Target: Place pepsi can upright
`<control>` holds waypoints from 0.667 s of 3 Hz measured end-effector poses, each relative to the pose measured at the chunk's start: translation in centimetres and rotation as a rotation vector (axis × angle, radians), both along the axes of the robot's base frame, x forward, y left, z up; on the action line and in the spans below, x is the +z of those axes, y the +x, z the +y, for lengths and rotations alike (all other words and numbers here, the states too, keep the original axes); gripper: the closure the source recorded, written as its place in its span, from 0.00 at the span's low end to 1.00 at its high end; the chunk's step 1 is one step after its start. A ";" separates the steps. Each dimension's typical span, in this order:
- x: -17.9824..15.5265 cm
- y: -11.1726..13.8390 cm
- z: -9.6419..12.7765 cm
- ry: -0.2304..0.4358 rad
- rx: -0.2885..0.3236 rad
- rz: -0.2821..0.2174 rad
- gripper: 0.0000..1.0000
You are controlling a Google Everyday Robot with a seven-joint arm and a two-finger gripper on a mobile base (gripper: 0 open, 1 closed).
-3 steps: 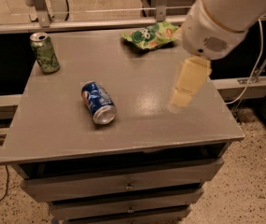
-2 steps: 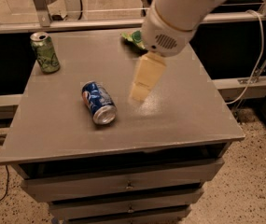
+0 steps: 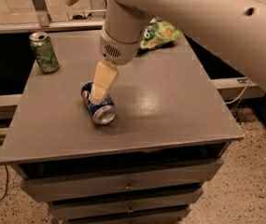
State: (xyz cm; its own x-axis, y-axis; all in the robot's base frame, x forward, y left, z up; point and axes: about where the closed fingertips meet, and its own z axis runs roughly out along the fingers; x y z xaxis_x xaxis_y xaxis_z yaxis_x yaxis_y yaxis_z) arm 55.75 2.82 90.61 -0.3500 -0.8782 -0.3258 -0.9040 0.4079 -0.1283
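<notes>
my gripper (image 3: 98, 88) hangs over the pepsi can (image 3: 102, 113), which lies on its side left of centre on the table (image 3: 170, 106). i cannot tell whether i'm clenched or released. a glancing touch could roll the can toward the front edge.

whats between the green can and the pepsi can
Only bare tabletop, in the camera view, from green can to pepsi can; the gripper is over the pepsi can's far end.
</notes>
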 end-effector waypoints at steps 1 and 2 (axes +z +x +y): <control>-2.8 1.7 1.2 0.012 -0.150 0.107 0.00; -3.5 2.7 2.3 0.057 -0.269 0.180 0.00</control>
